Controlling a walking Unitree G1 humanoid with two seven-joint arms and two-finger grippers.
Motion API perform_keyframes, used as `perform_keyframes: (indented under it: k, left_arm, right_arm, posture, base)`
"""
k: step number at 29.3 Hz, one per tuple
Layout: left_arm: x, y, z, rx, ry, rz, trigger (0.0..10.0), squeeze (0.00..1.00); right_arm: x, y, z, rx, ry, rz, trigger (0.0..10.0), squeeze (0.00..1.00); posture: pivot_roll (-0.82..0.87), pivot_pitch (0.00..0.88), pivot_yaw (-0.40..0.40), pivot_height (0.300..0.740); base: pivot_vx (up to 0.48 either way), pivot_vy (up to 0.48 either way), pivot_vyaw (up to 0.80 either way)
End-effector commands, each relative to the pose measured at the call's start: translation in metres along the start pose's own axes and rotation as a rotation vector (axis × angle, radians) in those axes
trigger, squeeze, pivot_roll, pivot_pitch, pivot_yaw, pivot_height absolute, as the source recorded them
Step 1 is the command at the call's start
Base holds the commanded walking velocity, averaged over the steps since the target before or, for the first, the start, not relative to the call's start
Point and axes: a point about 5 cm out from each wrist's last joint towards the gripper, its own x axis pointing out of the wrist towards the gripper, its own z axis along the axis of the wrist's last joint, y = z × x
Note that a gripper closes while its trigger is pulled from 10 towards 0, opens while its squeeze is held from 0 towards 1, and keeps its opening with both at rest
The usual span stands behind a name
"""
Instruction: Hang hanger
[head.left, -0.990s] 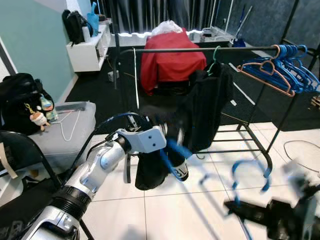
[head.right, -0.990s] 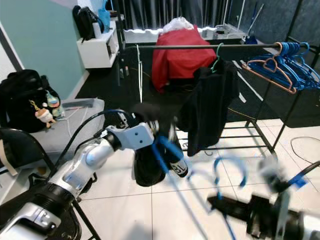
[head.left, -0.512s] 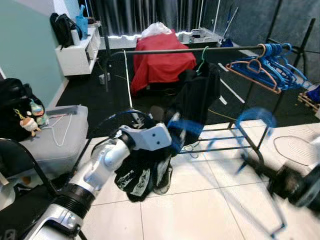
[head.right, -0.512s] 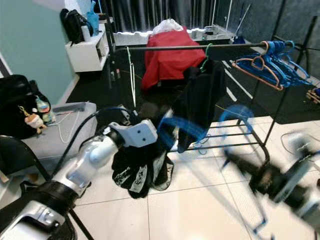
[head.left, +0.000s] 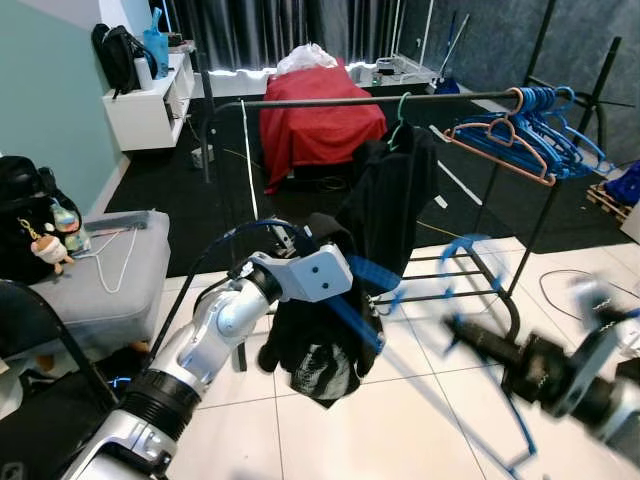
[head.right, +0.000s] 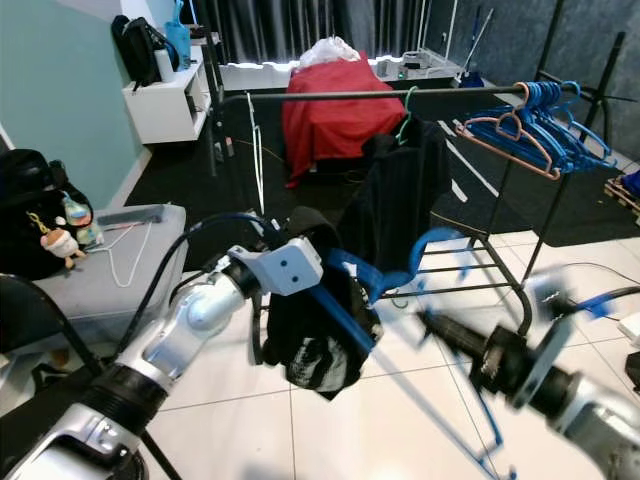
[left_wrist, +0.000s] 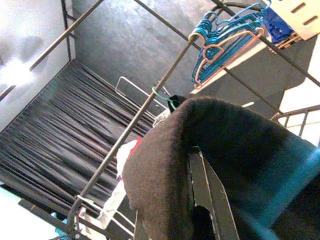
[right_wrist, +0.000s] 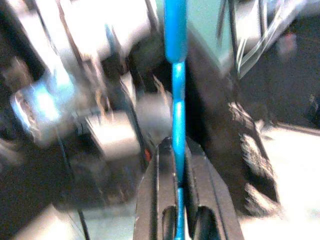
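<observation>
My left gripper (head.left: 350, 285) is held out in front of me, shut on a black garment (head.left: 320, 345) that hangs down from it. In the left wrist view the cloth (left_wrist: 225, 135) drapes over the fingers (left_wrist: 212, 205). A blue hanger (head.right: 345, 312) passes in front of the garment, its hook (head.right: 428, 242) blurred. My right gripper (right_wrist: 174, 146) is shut on the hanger's blue rod (right_wrist: 176, 90) and reaches in low from the right (head.left: 458, 330). Behind stands a black clothes rail (head.left: 320, 101).
On the rail hang a black coat (head.left: 400, 200) on a green hanger and, at its right end, several blue hangers plus an orange one (head.left: 540, 135). A red-covered seat (head.left: 320, 125) stands behind. At my left are a grey cushion (head.left: 100, 275), a black bag (head.left: 25, 215) and a black chair (head.left: 40, 330).
The camera has shifted. My right gripper rose from low at the right and swung the hanger's hook up and then in toward the garment. The garment swings on my left gripper.
</observation>
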Motion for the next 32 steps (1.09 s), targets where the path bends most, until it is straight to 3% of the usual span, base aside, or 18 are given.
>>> perform_keyframes:
  k: [1, 3, 5, 6, 10, 11, 12, 14, 16, 19, 21, 23, 25, 26, 27, 28, 29, 32]
  left_arm:
    - [0.001, 0.005, 0.001, -0.003, 0.001, 0.018, 10.0, 0.0]
    - [0.0, 0.004, -0.004, -0.001, 0.031, 0.012, 10.0, 0.0]
    - [-0.007, -0.001, -0.023, -0.002, 0.143, -0.004, 10.0, 0.0]
    - [-0.015, -0.005, -0.04, -0.009, 0.255, -0.01, 10.0, 0.0]
    - [-0.021, -0.007, -0.05, -0.014, 0.329, -0.013, 10.0, 0.0]
    - [-0.033, -0.011, -0.065, -0.077, 0.438, 0.008, 10.0, 0.0]
    - [-0.046, -0.014, -0.076, -0.15, 0.532, 0.035, 10.0, 0.0]
    - [-0.046, -0.014, -0.076, -0.15, 0.532, 0.035, 10.0, 0.0]
    - [-0.07, -0.02, -0.094, -0.307, 0.687, 0.112, 10.0, 0.0]
    - [-0.083, -0.022, -0.1, -0.373, 0.748, 0.16, 10.0, 0.0]
    - [-0.116, -0.02, -0.113, -0.472, 0.888, 0.316, 10.0, 0.0]
    - [-0.132, -0.017, -0.118, -0.501, 0.949, 0.394, 10.0, 0.0]
    - [-0.134, -0.017, -0.119, -0.503, 0.957, 0.404, 10.0, 0.0]
    - [-0.146, -0.011, -0.114, -0.55, 0.911, 0.53, 10.0, 0.0]
    - [-0.146, -0.011, -0.114, -0.55, 0.911, 0.53, 10.0, 0.0]
    - [-0.159, -0.012, -0.102, -0.578, 0.843, 0.637, 10.0, 0.0]
    - [-0.159, -0.012, -0.102, -0.578, 0.843, 0.637, 10.0, 0.0]
    - [-0.169, -0.02, -0.068, -0.582, 0.681, 0.725, 10.0, 0.0]
  right_arm:
    - [0.003, 0.012, -0.013, 0.022, 0.071, 0.087, 0.0, 0.0]
    - [0.0, 0.021, -0.017, 0.05, 0.09, 0.141, 0.0, 0.0]
    - [-0.003, 0.032, -0.019, 0.082, 0.074, 0.207, 0.0, 0.0]
    - [-0.004, 0.037, -0.021, 0.081, 0.076, 0.225, 2.2, 0.0]
    - [-0.003, 0.04, -0.023, 0.082, 0.079, 0.238, 2.2, 0.0]
    - [-0.002, 0.044, -0.025, 0.087, 0.075, 0.253, 10.0, 0.0]
    - [0.0, 0.048, -0.027, 0.086, 0.073, 0.271, 10.0, 0.0]
    - [0.0, 0.048, -0.027, 0.086, 0.073, 0.271, 10.0, 0.0]
    - [0.004, 0.055, -0.028, 0.094, 0.056, 0.306, 10.0, 0.0]
    - [0.004, 0.056, -0.028, 0.091, 0.049, 0.311, 10.0, 0.0]
    - [0.005, 0.032, -0.024, 0.01, 0.007, 0.13, 10.0, 0.0]
    - [0.004, 0.015, -0.023, -0.028, -0.008, -0.003, 10.0, 0.0]
    - [0.004, 0.011, -0.023, -0.028, -0.007, -0.027, 10.0, 0.0]
    - [0.006, -0.012, -0.028, -0.009, -0.039, -0.203, 10.0, 0.0]
    - [0.006, -0.012, -0.028, -0.009, -0.039, -0.203, 10.0, 0.0]
    - [0.014, -0.03, -0.043, -0.009, -0.034, -0.349, 10.0, 0.0]
    - [0.014, -0.03, -0.043, -0.009, -0.034, -0.349, 10.0, 0.0]
    - [0.038, -0.043, -0.081, -0.034, 0.02, -0.505, 10.0, 0.0]
  posture:
    - [-0.24, 0.0, 0.011, 0.74]
    - [-0.24, 0.0, 0.018, 0.74]
    - [-0.24, 0.0, 0.027, 0.74]
    - [-0.24, 0.0, 0.031, 0.74]
    - [-0.24, 0.0, 0.031, 0.74]
    - [-0.24, 0.0, 0.04, 0.74]
    - [-0.24, 0.0, 0.042, 0.74]
    - [-0.24, 0.0, 0.042, 0.74]
    - [-0.23, 0.0, 0.043, 0.74]
    - [-0.23, 0.0, 0.044, 0.74]
    - [-0.21, 0.0, 0.041, 0.74]
    - [-0.21, 0.0, 0.041, 0.74]
    - [-0.21, 0.0, 0.041, 0.74]
    - [-0.18, 0.0, 0.027, 0.74]
    - [-0.18, 0.0, 0.027, 0.74]
    - [-0.16, 0.0, 0.012, 0.74]
    - [-0.16, 0.0, 0.012, 0.74]
    - [-0.11, 0.0, -0.02, 0.74]
  base:
    - [0.0, 0.0, 0.0]
    - [0.0, 0.0, 0.0]
    - [0.0, 0.0, 0.0]
    - [0.0, 0.0, 0.0]
    - [0.0, 0.0, 0.0]
    - [0.0, 0.0, 0.0]
    - [0.0, 0.0, 0.0]
    - [0.0, 0.0, 0.0]
    - [0.0, 0.0, 0.0]
    - [0.0, 0.0, 0.0]
    - [0.0, 0.0, 0.0]
    - [0.0, 0.0, 0.0]
    - [0.0, 0.0, 0.0]
    - [0.0, 0.0, 0.0]
    - [0.0, 0.0, 0.0]
    - [0.0, 0.0, 0.0]
    - [0.0, 0.0, 0.0]
    - [0.0, 0.0, 0.77]
